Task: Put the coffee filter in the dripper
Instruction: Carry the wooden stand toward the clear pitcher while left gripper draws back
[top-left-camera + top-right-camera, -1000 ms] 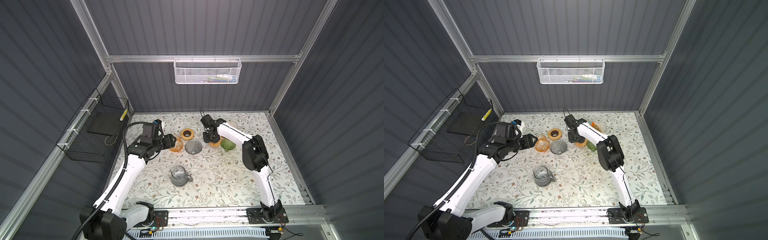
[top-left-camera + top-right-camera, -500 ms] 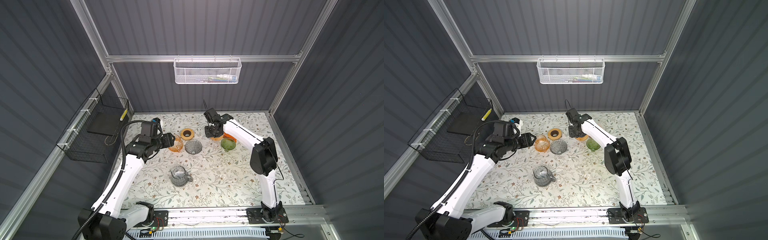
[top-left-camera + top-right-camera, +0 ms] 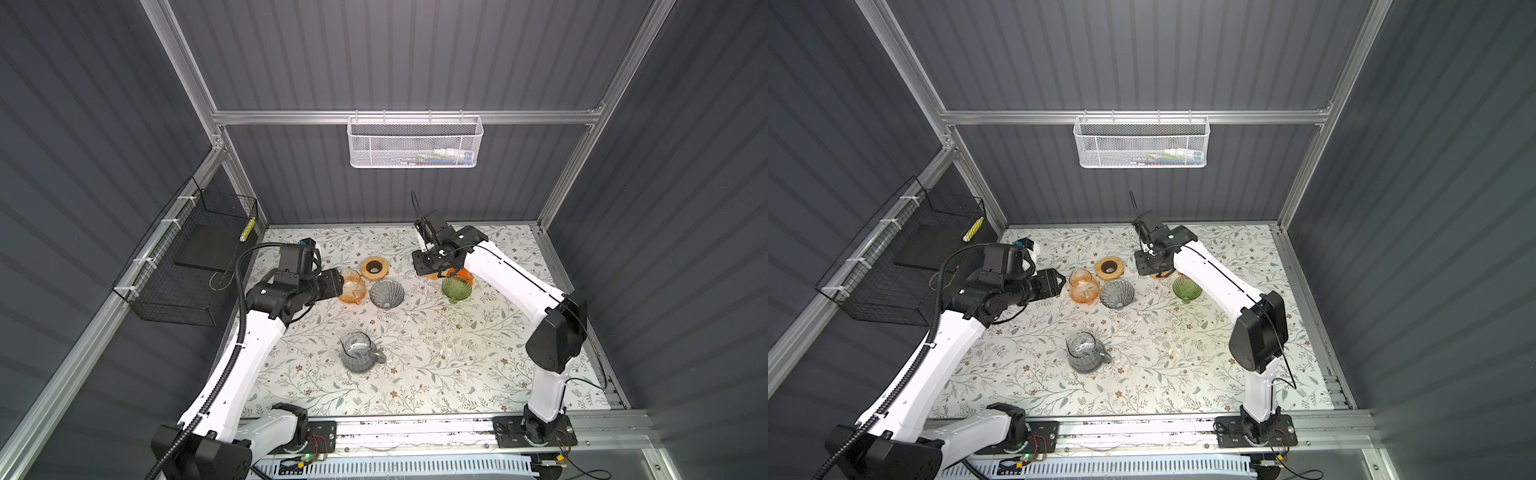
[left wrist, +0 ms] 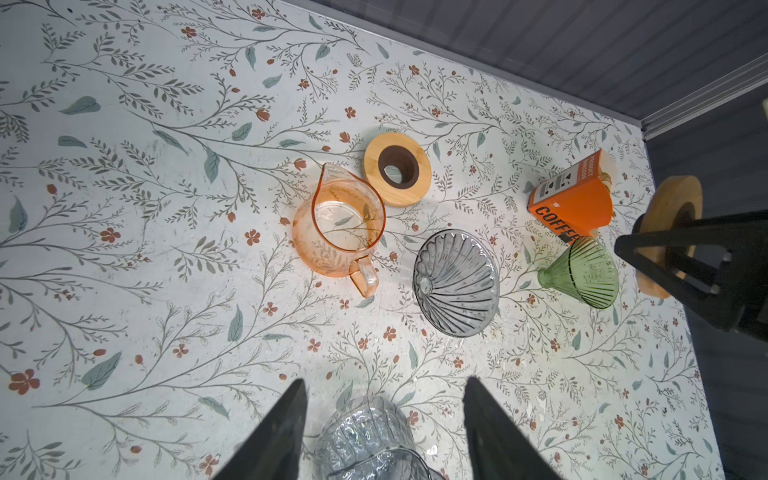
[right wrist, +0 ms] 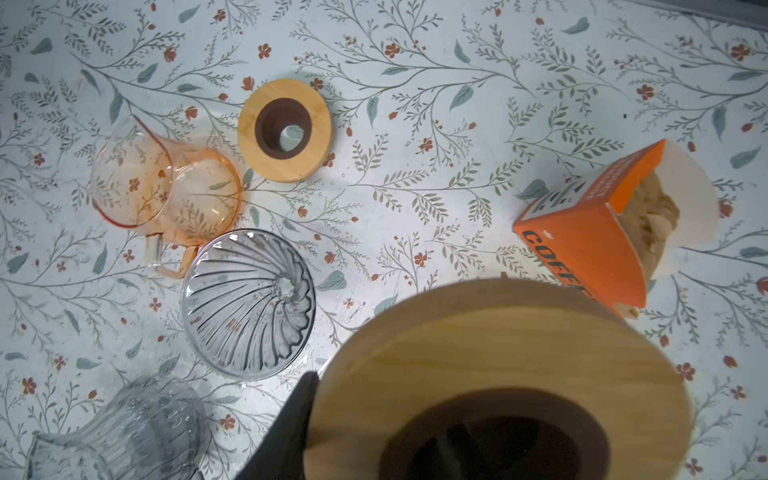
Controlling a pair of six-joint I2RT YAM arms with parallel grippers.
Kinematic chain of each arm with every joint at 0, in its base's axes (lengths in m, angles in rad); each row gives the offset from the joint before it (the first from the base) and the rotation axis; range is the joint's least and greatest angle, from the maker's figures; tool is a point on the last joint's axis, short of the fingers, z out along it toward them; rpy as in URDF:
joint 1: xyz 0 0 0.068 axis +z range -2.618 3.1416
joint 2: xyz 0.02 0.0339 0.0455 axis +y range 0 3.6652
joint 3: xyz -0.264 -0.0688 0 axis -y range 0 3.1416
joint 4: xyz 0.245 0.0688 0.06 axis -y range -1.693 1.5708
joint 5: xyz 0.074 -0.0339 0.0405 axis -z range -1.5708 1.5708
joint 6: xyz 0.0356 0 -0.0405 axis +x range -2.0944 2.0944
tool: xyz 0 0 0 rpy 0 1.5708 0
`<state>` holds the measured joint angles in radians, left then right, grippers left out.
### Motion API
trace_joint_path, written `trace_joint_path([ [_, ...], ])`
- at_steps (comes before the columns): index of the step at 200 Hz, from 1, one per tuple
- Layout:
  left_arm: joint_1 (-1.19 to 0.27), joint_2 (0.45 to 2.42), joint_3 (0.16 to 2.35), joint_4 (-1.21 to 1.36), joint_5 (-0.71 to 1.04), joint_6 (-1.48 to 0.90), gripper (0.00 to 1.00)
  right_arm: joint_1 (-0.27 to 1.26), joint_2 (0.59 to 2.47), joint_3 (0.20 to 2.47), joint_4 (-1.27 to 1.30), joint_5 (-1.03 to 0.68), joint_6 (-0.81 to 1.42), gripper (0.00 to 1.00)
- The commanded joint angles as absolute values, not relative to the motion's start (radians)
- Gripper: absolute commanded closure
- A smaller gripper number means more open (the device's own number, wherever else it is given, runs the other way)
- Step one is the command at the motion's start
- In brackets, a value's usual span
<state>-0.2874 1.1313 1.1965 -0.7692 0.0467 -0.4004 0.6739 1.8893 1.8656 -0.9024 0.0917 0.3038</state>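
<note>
Filter box (image 4: 571,199), orange.
- Broad face, left wrist view: large black capitals, "COFFEE".
- Right wrist view (image 5: 582,245): same capitals, "COFFE", with the end hidden.
- Adjoining face, left wrist view: small print "PRODUCT BARCODE", beside a black-and-white label panel. The marks in the panel are not legible.
- Right wrist view: that small print is too blurred to read in full.

Packet (image 3: 446,156) in wall basket (image 3: 374,145): coloured print, too small to read in both top views.
</note>
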Motion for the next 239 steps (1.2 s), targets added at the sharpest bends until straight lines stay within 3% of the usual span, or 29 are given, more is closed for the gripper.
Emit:
trace_joint_path([
  [1, -0.293, 1.074, 1.158, -0.827, 0.03, -0.424, 0.4, 0.712, 1.861, 1.85, -0.925, 0.089, 0.281, 0.72],
  [139, -0.293, 0.899, 0.998, -1.007, -0.106, -0.584, 0.41, 0.96, 1.841, 1.958, -0.964, 0.014, 0.224, 0.72],
  [239, -0.293, 0.852, 0.945, -1.101, -0.258, -0.661, 0.37, 1.075, 1.97, 2.038, -0.985, -0.102, 0.202, 0.73],
])
